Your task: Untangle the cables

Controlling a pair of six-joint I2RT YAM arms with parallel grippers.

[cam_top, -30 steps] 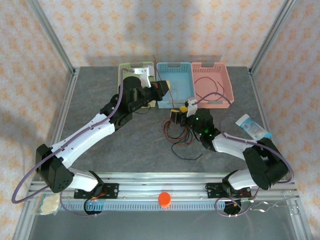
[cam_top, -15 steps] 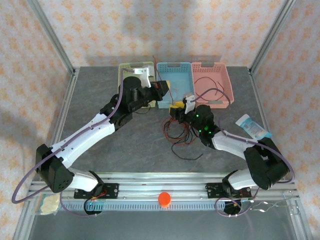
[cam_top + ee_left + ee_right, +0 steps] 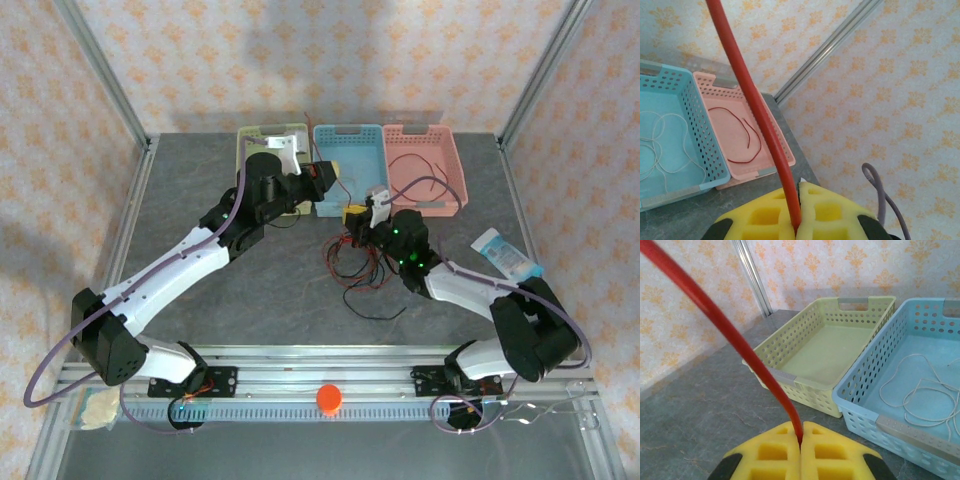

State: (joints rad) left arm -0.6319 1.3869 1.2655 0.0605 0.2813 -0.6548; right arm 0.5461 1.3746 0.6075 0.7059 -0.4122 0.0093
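Left end effector point(image 3: 797, 202): the yellow foam pads point(image 3: 832, 215) are pressing together and clamping a red cable point(image 3: 752, 95), which is rising steeply up and away from the pinch. Ahead of it and slightly left, a pink basket point(image 3: 777, 150) is holding a loose red wire point(image 3: 747, 145). Further left, a light blue basket point(image 3: 697, 125) is holding a whitish cable point(image 3: 660, 145).

Right end effector point(image 3: 801, 437): the pads are closed together, also gripping a red cable point(image 3: 730, 335), which is arcing up and to its left. A yellow-green basket point(image 3: 790, 347) is sitting ahead of it, and the light blue basket with the whitish coil is ahead to its right.

From the top camera, the two end effectors are hanging close to each other at the near side of the blue basket. A tangle of red and black cables point(image 3: 355, 268) is lying on the grey desk point(image 3: 250, 290), just below and nearer than the right end effector. I cannot tell whether both are holding the same red cable.
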